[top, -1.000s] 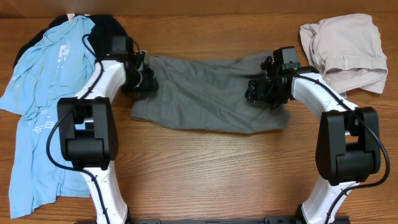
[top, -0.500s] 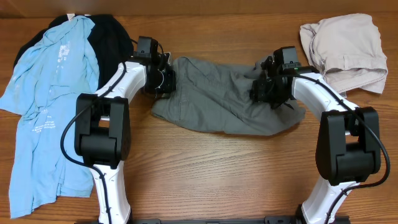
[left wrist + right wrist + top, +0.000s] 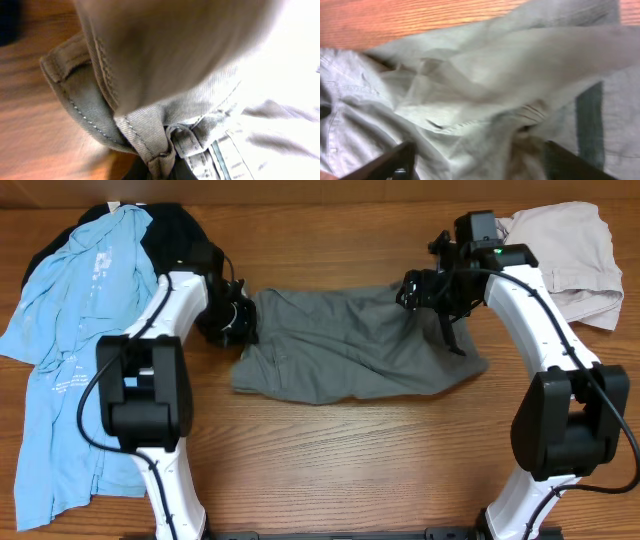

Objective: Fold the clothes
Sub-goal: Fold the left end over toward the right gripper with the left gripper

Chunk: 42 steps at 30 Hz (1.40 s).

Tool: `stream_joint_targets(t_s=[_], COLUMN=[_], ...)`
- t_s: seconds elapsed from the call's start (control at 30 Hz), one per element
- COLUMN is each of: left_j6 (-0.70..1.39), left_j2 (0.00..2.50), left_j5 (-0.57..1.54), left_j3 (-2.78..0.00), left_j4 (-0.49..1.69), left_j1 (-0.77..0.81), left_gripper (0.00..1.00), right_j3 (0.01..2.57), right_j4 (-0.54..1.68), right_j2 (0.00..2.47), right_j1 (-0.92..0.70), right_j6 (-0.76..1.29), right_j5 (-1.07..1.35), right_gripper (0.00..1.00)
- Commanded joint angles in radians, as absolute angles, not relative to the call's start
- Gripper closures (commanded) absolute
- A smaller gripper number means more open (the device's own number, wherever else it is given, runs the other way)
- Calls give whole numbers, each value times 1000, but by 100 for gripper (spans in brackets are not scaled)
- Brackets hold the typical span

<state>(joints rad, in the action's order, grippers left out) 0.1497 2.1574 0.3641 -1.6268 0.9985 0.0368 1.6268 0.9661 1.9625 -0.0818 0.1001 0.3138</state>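
The grey-olive shorts [image 3: 350,350] lie spread across the middle of the table. My left gripper [image 3: 238,322] is at their left edge, shut on a bunched fold of the waistband [image 3: 90,115]. In the left wrist view the pinched cloth runs down into the left gripper [image 3: 162,172] at the bottom edge. My right gripper [image 3: 425,290] is over the shorts' far right corner. In the right wrist view the right gripper [image 3: 480,162] is open, its dark fingers [image 3: 400,157] set wide apart, with rumpled pale cloth [image 3: 485,100] lying between them.
A light blue printed shirt [image 3: 70,330] lies at the far left, overlapping a black shirt [image 3: 175,235] at the back left. Beige shorts [image 3: 560,255] are heaped at the back right, close behind the right arm. Bare wood shows in front of the grey shorts.
The left gripper shut on the shorts' left edge, swung right, then pulled back left, stretching them out. The right gripper moved toward the far edge and its jaws stayed wide open.
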Motion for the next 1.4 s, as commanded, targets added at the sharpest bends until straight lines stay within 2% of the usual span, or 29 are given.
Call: stream_joint_targets(t_s=[0.0, 0.03, 0.07, 0.2, 0.47, 0.73, 1.03, 1.1, 1.37], left_j6=[127, 127, 127, 128, 140, 178, 371, 422, 555], left_j2=[2028, 2008, 1993, 1933, 1901, 1901, 1911, 1933, 2076], left_j5=[329, 329, 329, 326, 305, 308, 240, 213, 221], left_j3=[-1673, -1680, -1687, -1729, -1825, -1913, -1913, -1904, -1904], left_j4=[1042, 1057, 1069, 1094, 1150, 1201, 1151, 1085, 898], left_j1=[15, 10, 6, -7, -6, 26, 239, 331, 522], left_gripper=[96, 96, 96, 96, 96, 96, 96, 96, 96], right_j3=[1647, 1647, 1647, 1626, 1464, 1367, 1366, 1366, 1366], right_j4=[988, 995, 1003, 1005, 855, 736, 715, 716, 719], right_j2=[1932, 1932, 1932, 1933, 1963, 2069, 2137, 2137, 2137], right_j1=[-49, -47, -46, -50, -51, -52, -48, -48, -44], right_j6=[105, 105, 105, 101, 102, 105, 110, 109, 109], right_j5=[361, 377, 397, 429, 572, 577, 578, 578, 578], right_gripper=[51, 68, 80, 96, 96, 96, 96, 96, 96])
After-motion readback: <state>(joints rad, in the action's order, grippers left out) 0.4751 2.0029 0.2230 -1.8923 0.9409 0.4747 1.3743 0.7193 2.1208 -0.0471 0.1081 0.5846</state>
